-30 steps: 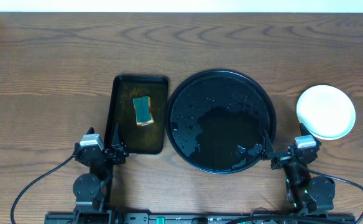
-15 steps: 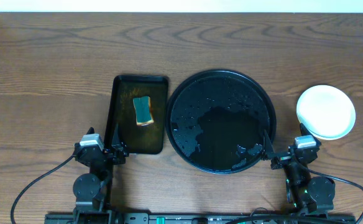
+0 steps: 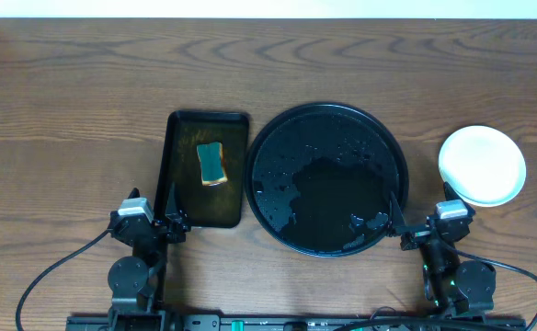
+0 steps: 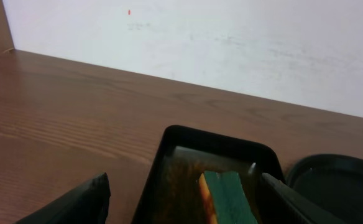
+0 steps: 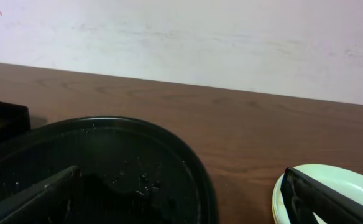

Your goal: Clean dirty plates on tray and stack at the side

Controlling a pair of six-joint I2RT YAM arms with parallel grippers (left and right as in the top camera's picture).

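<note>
The round black tray (image 3: pixel 328 179) holds no plates, only water drops and a wet patch; its rim also shows in the right wrist view (image 5: pixel 194 171). A stack of pale plates (image 3: pixel 482 165) with a whitish top sits on the table to the tray's right, and its edge shows in the right wrist view (image 5: pixel 330 183). My left gripper (image 3: pixel 169 223) (image 4: pixel 184 202) is open and empty at the near end of the rectangular tray. My right gripper (image 3: pixel 399 225) (image 5: pixel 181 199) is open and empty by the round tray's near right rim.
A rectangular black tray (image 3: pixel 181 175) lies left of the round tray, with a green and yellow sponge (image 3: pixel 212 164) in it, which also shows in the left wrist view (image 4: pixel 226 198). A white wall runs along the far table edge.
</note>
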